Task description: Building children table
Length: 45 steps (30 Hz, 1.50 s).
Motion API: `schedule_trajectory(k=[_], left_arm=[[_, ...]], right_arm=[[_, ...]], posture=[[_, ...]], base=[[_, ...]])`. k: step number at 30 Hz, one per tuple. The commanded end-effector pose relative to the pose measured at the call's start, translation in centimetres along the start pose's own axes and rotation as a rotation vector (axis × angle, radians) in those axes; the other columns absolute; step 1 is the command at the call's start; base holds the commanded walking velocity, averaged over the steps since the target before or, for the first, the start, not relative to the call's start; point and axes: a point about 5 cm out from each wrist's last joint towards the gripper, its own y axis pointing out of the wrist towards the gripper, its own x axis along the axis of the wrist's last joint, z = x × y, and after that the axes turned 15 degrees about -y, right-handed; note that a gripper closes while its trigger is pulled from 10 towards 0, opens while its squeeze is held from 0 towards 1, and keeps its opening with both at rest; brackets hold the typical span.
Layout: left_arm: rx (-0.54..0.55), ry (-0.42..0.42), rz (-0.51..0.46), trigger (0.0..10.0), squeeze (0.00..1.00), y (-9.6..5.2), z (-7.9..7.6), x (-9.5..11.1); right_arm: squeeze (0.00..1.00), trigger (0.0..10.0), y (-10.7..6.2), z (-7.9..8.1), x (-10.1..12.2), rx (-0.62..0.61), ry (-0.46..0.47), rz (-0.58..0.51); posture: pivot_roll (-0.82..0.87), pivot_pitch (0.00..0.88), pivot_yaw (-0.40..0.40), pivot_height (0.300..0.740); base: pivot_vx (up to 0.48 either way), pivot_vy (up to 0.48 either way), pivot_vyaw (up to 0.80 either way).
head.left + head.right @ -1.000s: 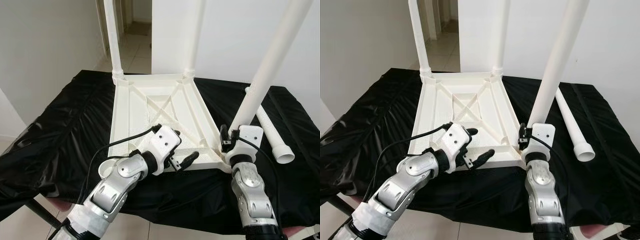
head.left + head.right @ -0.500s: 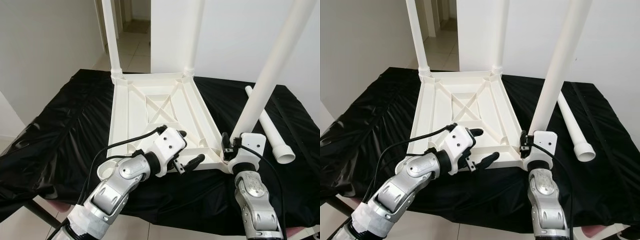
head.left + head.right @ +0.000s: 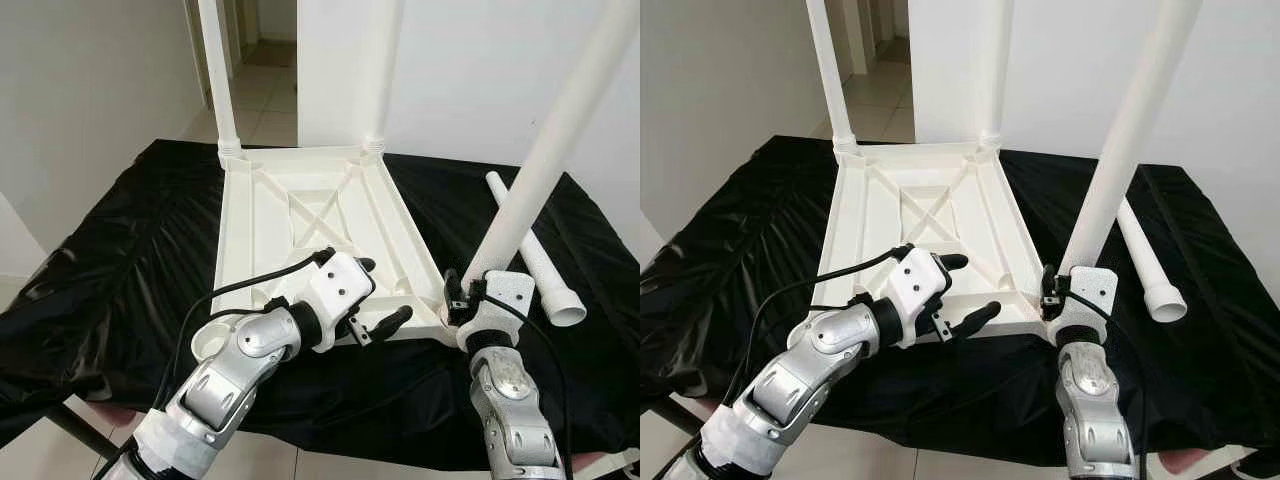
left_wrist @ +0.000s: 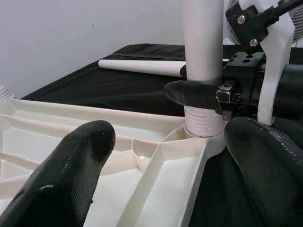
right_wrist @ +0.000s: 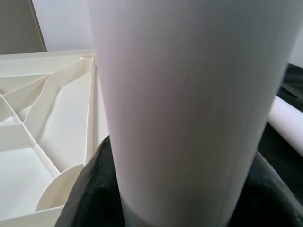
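White tabletop (image 3: pixel 300 220), white legs (image 3: pixel 545 160), black cloth (image 3: pixel 120 260), black fingers (image 3: pixel 392 318).

Bright even daylight, sharp head views, soft shadows, wrist close-ups blurred near the lens

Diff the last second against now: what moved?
The right tool, shut on the near-right white plastic table leg, slid lower toward the socket, and the leg now leans a little more to the right. The left tool, open, shifted slightly rightward over the upturned white plastic tabletop. Unchanged: two far legs upright, the loose white leg lying on the black cloth.
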Motion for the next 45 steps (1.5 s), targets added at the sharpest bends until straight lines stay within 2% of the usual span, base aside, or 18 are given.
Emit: schedule_trajectory(k=[1, 11, 18, 30, 33, 45], left_arm=[[-0.040, -0.002, 0.008, 10.0, 0.00, -0.2, -0.3, 0.1], [-0.022, 0.003, -0.008, 10.0, 0.00, -0.1, 0.2, 0.7], [-0.012, 0.001, -0.008, 10.0, 0.00, -0.3, 0.5, 0.9], [-0.019, 0.005, -0.006, 10.0, 0.00, -0.5, 0.7, 1.1], [-0.016, 0.009, -0.008, 10.0, 0.00, -0.6, 0.9, 1.3], [-0.008, 0.012, -0.012, 10.0, 0.00, -0.7, 1.0, 1.6]], right_arm=[[0.00, 10.0, 0.1, 0.3, -1.8, 0.034, 0.021, 0.087], [0.00, 10.0, -0.5, 0.7, -2.5, 0.081, 0.011, 0.104], [0.00, 10.0, -2.3, 1.6, -2.6, 0.197, -0.049, 0.028], [0.00, 10.0, -3.6, 0.9, -3.6, 0.242, -0.087, 0.005], [0.00, 10.0, -3.5, 0.9, -4.0, 0.240, 0.000, 0.058], [0.00, 10.0, -2.9, 0.6, -5.2, 0.257, -0.004, 0.165]], posture=[[-0.02, 0.055, 0.018, 0.740], [-0.02, 0.055, 0.009, 0.740], [-0.02, 0.055, 0.015, 0.740], [-0.02, 0.060, 0.030, 0.740], [-0.02, 0.064, 0.035, 0.740], [-0.01, 0.070, 0.032, 0.740]], base=[[0.000, 0.000, 0.00], [0.000, 0.000, 0.00], [0.000, 0.000, 0.00], [0.000, 0.000, 0.00], [0.000, 0.000, 0.00], [0.000, 0.000, 0.00]])
